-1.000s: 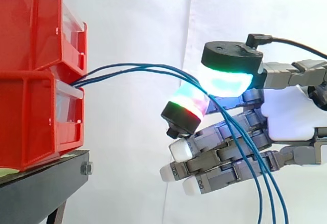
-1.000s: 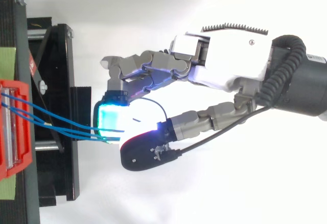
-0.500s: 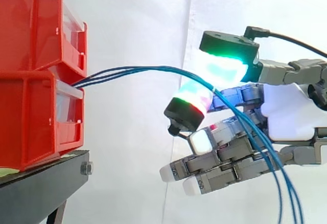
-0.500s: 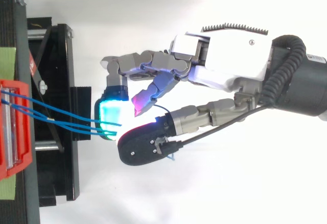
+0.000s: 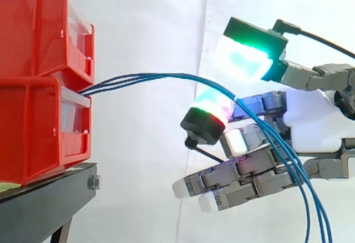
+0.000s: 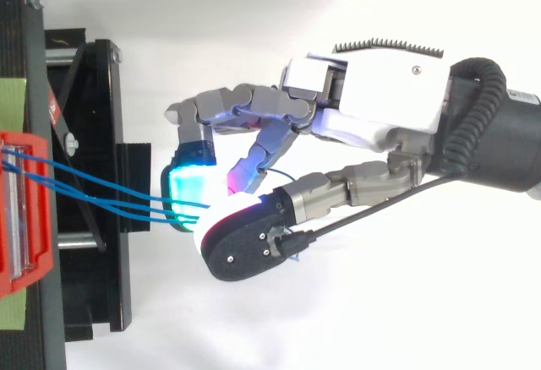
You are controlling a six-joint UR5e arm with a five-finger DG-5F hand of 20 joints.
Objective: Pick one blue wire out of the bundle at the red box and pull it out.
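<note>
Looking level, bins: two red plastic bins (image 5: 33, 87) sit stacked on a black metal stand (image 5: 50, 196) at the left, before a white curtain (image 5: 144, 26).
Wires, side view: a bundle of thin blue wires (image 5: 166, 76) leaves the gap between the bins, arches rightward, then drops past the fingers to the lower edge.
Hand, side view: the hand (image 5: 316, 121) enters from the right. Its green-glowing thumb pad (image 5: 247, 57) is raised above the wires, apart from them.
Finger, side view: a red-and-green fingertip pad (image 5: 211, 112) sits just under the arch, where the wires run across its top.
Grasp, side view: nothing is pinched; the lower fingers lie straight.

Wires, top view: the wires (image 6: 101, 201) run from the bins (image 6: 42, 269) across the stand (image 6: 93, 133) towards the hand.
Hand, top view: the hand (image 6: 380, 108) reaches leftward, and the thumb pad (image 6: 245, 247) covers the wire ends.
Pads, top view: a cyan pad (image 6: 193, 186) lies under the wires, and a magenta-tipped finger (image 6: 239, 176) is bent inward.
</note>
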